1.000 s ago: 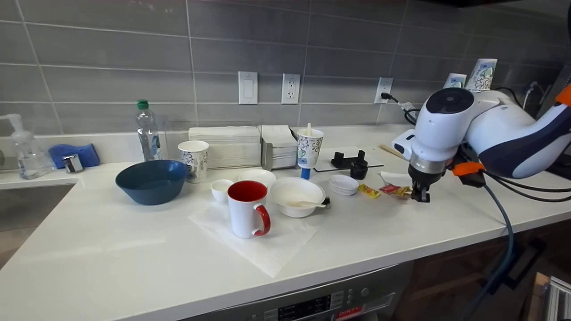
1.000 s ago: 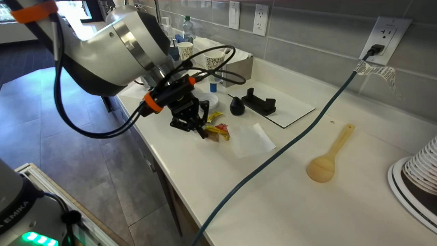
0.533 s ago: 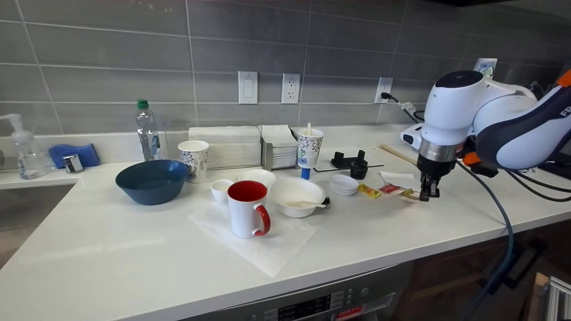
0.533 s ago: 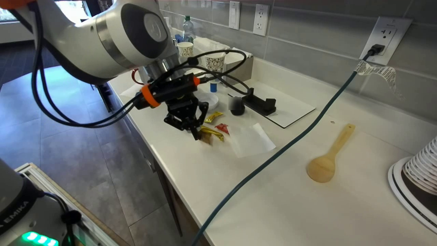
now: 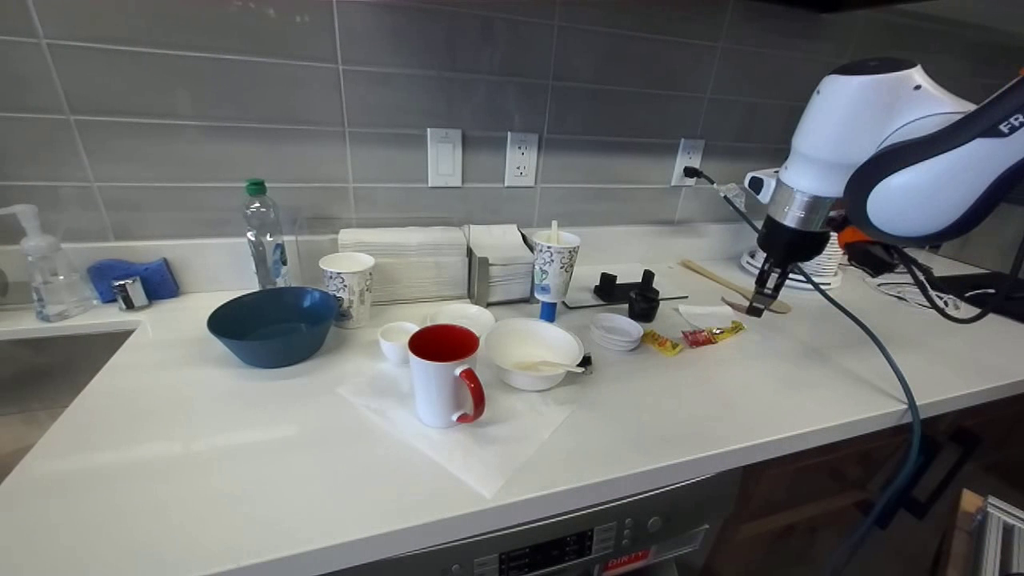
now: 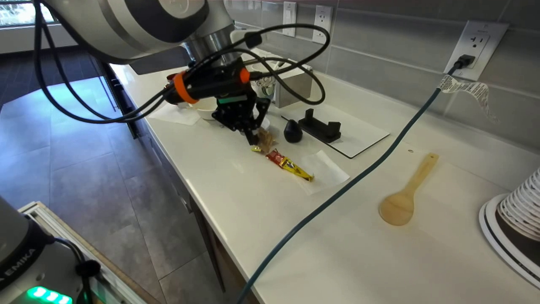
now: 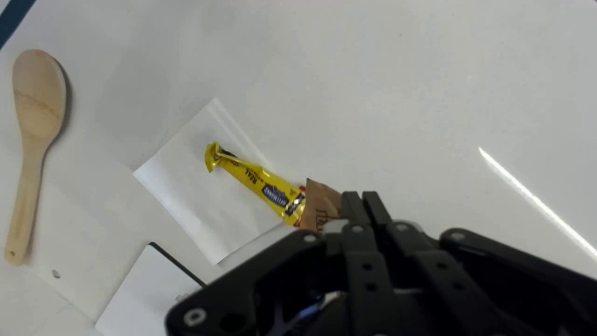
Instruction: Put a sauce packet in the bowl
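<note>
My gripper (image 7: 363,198) is shut on a brown packet (image 7: 321,205), which sticks out to one side of the fingertips. In both exterior views the gripper (image 5: 756,310) (image 6: 253,139) holds the brown packet (image 5: 734,306) (image 6: 265,139) above the counter. A yellow packet (image 6: 296,169) lies on white paper, its end against a red packet (image 6: 275,157). Another yellow packet (image 5: 662,343) lies beside them. The white bowl (image 5: 520,372), with a pale spoon in it, stands behind the mug, well away from the gripper. In an exterior view this bowl (image 6: 206,114) is partly hidden by the arm.
A red-white mug (image 5: 436,392), a small white cup (image 5: 396,342) and a shallower white bowl (image 5: 462,318) stand near the bowl. Small white dishes (image 5: 616,330) and a black holder (image 6: 319,128) lie between. A blue hose (image 6: 337,191) crosses the counter; a wooden spoon (image 6: 398,207) lies beyond.
My gripper has moved up with the brown packet. The yellow packet that was against the gripper now lies on the paper beside the red packet.
</note>
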{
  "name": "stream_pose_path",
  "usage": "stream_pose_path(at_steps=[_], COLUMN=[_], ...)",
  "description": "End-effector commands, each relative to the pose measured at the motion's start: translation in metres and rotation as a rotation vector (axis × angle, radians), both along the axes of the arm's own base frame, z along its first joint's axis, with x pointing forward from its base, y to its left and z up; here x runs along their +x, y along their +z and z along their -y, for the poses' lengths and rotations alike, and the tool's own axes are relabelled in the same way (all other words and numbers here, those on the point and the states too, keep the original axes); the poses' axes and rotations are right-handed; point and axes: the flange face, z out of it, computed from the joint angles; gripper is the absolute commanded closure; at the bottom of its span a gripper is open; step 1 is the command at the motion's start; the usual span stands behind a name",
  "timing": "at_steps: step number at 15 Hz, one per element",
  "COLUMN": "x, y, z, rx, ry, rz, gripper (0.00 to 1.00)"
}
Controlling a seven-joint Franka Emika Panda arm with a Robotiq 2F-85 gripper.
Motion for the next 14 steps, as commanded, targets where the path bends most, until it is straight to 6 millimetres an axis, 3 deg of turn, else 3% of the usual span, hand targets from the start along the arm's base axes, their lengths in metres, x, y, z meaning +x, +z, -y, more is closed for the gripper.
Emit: stream_pose_path(at_steps=[1, 4, 11, 14], x=[-0.005, 0.009, 0.026, 0.035], y=[0.016, 0.02, 0.024, 0.019], z=[-0.008, -0.025, -0.106, -0.135], rx=[0.024, 0.003, -0.117, -0.086], ry=[0.042, 0.19, 0.566, 0.723], rz=[0.05, 0.033, 0.005, 0.035], gripper=[0.99, 0.99, 0.99, 0.99])
